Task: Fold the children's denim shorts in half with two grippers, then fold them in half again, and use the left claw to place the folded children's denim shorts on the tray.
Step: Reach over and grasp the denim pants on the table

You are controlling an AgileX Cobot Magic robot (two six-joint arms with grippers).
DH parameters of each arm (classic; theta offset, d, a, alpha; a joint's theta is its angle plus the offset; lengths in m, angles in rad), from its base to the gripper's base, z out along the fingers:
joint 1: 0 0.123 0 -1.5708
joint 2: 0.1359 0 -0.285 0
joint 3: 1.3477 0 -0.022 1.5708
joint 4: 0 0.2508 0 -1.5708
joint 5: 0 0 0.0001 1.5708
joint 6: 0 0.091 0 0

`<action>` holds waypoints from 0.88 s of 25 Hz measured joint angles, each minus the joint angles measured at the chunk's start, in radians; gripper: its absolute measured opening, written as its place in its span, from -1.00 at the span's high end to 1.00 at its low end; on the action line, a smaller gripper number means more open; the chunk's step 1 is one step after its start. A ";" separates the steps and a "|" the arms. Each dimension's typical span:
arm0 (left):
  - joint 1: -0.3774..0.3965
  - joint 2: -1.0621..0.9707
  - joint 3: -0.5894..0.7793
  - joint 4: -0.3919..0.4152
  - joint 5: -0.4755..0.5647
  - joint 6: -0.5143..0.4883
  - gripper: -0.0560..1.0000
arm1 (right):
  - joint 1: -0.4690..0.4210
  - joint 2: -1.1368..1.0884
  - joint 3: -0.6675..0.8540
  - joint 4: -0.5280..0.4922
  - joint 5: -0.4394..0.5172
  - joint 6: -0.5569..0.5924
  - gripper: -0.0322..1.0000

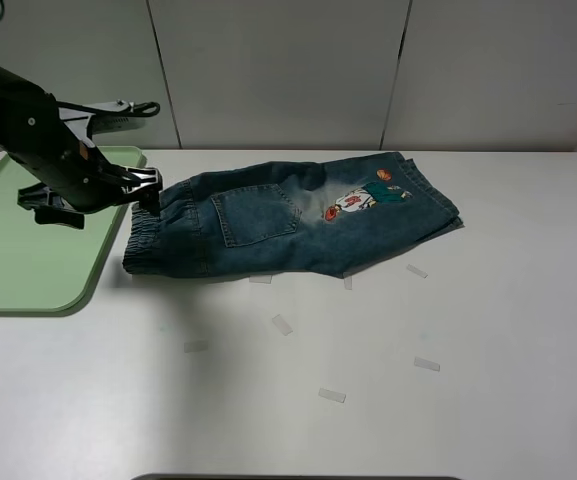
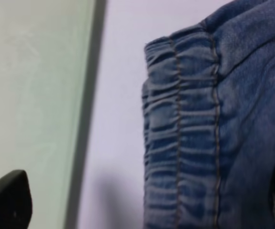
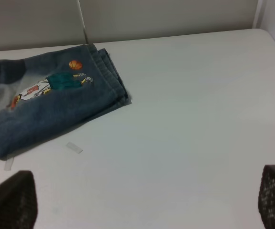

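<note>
While beside the tray [image 1: 28, 250], denim shorts [image 1: 268, 230] amid scattered pale strips [image 1: 282, 324].

Bulky black left arm [image 1: 28, 130] with looping black cable [image 1: 146, 108] and silvery-grey plate [image 1: 110, 122]; left tool [image 1: 148, 192] and right tool [image 3: 142, 200] black-fingered.

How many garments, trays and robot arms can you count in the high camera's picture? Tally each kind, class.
Blue washed-denim children's shorts: 1
Flat pale-green plastic tray: 1
Black jointed robot arm: 1
Total: 3
</note>
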 joint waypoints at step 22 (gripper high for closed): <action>-0.053 0.189 -0.006 -0.076 -0.263 -0.075 -0.98 | 0.000 0.000 0.000 0.004 0.000 0.000 -0.41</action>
